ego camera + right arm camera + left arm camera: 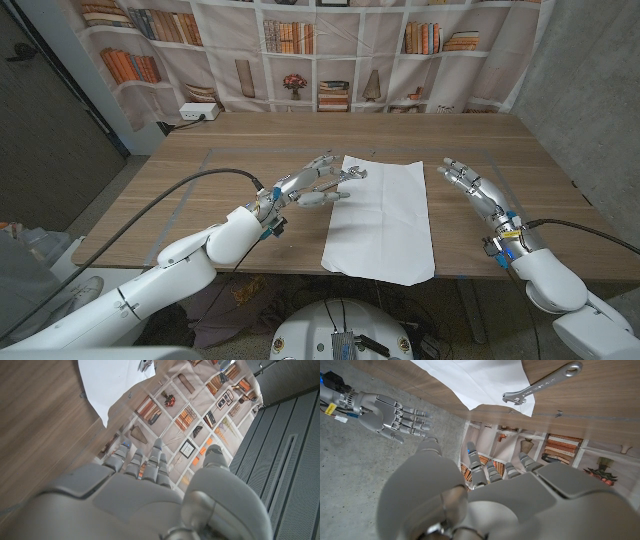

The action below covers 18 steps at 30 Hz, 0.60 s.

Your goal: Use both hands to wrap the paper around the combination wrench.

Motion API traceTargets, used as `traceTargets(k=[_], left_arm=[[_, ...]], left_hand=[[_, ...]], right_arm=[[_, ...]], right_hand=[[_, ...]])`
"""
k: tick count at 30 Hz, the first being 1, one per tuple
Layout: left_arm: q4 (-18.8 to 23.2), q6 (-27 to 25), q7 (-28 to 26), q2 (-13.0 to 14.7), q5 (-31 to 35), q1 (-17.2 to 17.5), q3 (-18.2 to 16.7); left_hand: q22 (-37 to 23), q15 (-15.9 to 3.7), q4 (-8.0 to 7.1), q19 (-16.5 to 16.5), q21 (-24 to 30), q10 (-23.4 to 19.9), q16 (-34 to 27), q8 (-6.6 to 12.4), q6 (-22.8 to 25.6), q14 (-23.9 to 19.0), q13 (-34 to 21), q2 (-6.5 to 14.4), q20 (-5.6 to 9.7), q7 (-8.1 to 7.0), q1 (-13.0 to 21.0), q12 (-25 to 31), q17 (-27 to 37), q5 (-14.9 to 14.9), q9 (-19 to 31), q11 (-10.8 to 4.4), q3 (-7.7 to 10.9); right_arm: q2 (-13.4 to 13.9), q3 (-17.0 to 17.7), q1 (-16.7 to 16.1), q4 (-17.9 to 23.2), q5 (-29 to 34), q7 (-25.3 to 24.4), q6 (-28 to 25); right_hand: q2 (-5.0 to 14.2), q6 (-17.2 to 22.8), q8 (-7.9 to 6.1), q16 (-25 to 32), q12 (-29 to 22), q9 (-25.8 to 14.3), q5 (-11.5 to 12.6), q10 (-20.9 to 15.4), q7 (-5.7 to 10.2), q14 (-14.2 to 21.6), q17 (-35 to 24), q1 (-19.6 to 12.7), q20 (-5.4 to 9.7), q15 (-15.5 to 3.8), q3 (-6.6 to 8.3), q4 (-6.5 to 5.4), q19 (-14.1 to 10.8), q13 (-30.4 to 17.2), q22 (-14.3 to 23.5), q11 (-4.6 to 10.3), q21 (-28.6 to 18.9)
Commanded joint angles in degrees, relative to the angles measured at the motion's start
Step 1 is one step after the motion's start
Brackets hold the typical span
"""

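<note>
A white sheet of paper (380,220) lies flat on the wooden table (200,180), its surface smooth with faint creases, its outline a slightly skewed rectangle running from the far middle of the table toward the near edge. The table top is brown wood grain with a matte finish.

The combination wrench (542,383) is bright, polished metal, slim, with a ring at one end and an open jaw at the other. In the left wrist view it lies on the table with its open-jaw end over the paper's far left corner and its ring end on bare wood. In the head view it sits at that same corner (355,174), partly hidden by the fingertips.

The left hand (310,183), silver-grey shell with grey jointed fingers, reaches over the paper's left edge, fingers extended and slightly apart, tips near the wrench; whether they touch it cannot be told. Nothing is gripped in it.

The right hand (470,185) stands right of the paper, apart from it, fingers straight and spread, holding nothing.

Behind the table hangs a printed bookshelf backdrop (300,50); a white power strip (195,113) sits at the far left.
</note>
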State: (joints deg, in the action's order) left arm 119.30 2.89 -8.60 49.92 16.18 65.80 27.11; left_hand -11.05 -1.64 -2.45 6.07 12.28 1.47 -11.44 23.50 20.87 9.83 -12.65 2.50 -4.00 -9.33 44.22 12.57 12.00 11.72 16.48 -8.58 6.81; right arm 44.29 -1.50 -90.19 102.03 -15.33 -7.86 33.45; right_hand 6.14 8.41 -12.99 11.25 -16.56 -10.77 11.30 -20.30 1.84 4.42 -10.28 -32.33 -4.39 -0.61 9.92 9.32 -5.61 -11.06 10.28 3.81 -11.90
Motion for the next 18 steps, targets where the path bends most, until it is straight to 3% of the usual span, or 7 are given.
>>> traceTargets(k=[1,5,11,12,13,18], left_arm=[[0.37,-1.47,-2.24,0.00,1.93,0.41,-1.24],[1.25,-3.62,-3.30,-0.01,6.02,0.05,-0.67],[0.07,-2.57,-3.09,-0.83,4.18,-0.51,-0.69],[-0.08,-2.47,-3.10,-0.93,3.96,-0.57,-0.74],[-0.28,-2.24,-3.01,-0.95,3.68,-0.69,-0.76],[-0.94,-1.92,-2.69,-1.19,2.96,-1.22,-0.73]], left_hand=[[-0.27,0.10,0.04,0.35,0.24,-0.31,-0.20,-0.25,-0.26,2.74,-0.28,0.21,0.13,-0.28,0.21,0.41,-0.05,0.40,-0.04,-0.34,-0.23],[-0.27,0.11,0.02,0.34,0.26,-0.32,-0.27,-0.42,-0.55,2.58,-0.28,0.22,0.12,-0.25,0.15,0.41,-0.04,0.42,-0.11,-0.35,-0.28],[-0.27,0.00,-0.04,0.25,0.31,-0.43,-0.33,-0.72,-1.06,2.45,-0.28,0.22,0.18,-0.47,0.02,0.45,-0.04,0.45,-0.25,-0.37,-0.41],[-0.27,-0.01,-0.05,0.24,0.32,-0.40,-0.33,-0.73,-1.06,2.46,-0.28,0.22,0.15,-0.48,0.01,0.44,-0.04,0.45,-0.26,-0.38,-0.42],[-0.27,0.01,-0.05,0.24,0.32,-0.43,-0.34,-0.79,-1.16,2.44,-0.28,0.22,0.16,-0.54,-0.01,0.45,-0.04,0.45,-0.28,-0.42,-0.44],[-0.27,-0.01,-0.09,0.18,0.36,-0.45,-0.36,-1.10,-1.75,2.39,-0.29,0.23,0.19,-0.69,-0.10,0.46,-0.04,0.47,-0.38,-0.41,-0.52]], right_arm=[[-0.89,3.89,-4.85,3.10,2.84,0.35,0.30],[-1.09,4.45,-5.98,4.23,1.05,1.93,-0.09],[-1.40,5.70,-7.75,5.63,2.44,3.13,0.39],[-1.56,5.81,-8.05,5.91,2.35,3.33,0.31],[-1.65,5.71,-8.23,6.04,1.71,3.87,0.34],[-2.28,6.34,-9.22,6.59,4.96,4.12,1.37]], right_hand=[[-0.12,0.41,-0.30,-0.04,-0.37,-0.28,0.57,-0.61,0.10,0.11,-0.06,-0.82,0.18,0.02,0.50,0.09,-0.64,-0.32,0.12,0.27,-0.13],[-0.12,0.46,-0.19,-0.42,-0.27,-0.28,0.61,-0.47,0.18,-0.68,-0.06,-1.23,0.54,-0.32,0.67,0.11,-0.56,-0.32,0.12,0.51,-0.03],[-0.17,0.02,0.16,-0.68,0.02,-0.28,0.67,0.09,0.31,-1.38,-0.06,-1.93,1.32,-0.71,0.92,0.18,-0.35,-0.32,0.13,0.56,0.14],[-0.44,-3.19,1.52,-0.61,0.35,-0.27,0.61,0.64,-0.94,-1.39,-0.12,-2.43,1.39,-0.72,1.01,0.03,-0.39,-0.34,0.14,0.14,0.22],[-0.60,-4.54,2.00,-0.57,0.53,-0.28,0.54,1.00,-1.30,-1.40,-0.16,-2.44,1.32,-0.75,0.95,-0.09,-0.44,-0.35,0.14,0.28,0.24],[-1.20,-7.27,2.58,-0.48,0.63,-0.30,0.35,1.01,-2.24,-1.25,-0.18,-2.76,1.81,-1.26,0.83,-0.16,-0.74,-0.40,0.13,0.65,0.21]])
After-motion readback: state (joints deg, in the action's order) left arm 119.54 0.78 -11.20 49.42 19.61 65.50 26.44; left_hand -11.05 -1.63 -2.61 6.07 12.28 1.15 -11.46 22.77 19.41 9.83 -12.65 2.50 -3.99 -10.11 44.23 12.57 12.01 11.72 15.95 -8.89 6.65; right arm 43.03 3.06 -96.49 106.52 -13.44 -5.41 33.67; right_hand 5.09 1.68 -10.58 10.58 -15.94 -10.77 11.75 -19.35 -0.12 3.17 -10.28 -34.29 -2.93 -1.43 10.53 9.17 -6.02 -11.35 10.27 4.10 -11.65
